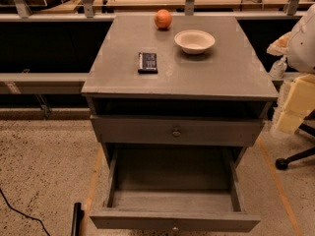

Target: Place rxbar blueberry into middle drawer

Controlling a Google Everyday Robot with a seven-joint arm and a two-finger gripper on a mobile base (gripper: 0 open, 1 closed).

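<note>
Nearest, the middle drawer stands pulled open. The rxbar blueberry lies flat on the cabinet top. The gripper, partly in view, is open and holds nothing. Risk: the flat wrapper slipping from a shallow pinch.

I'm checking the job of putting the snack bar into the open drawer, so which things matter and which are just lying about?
Job: dark flat rectangular snack bar; open shallow grey wooden drawer; hand, partly in view.
Lying about: round orange fruit; pale round bowl.
</note>
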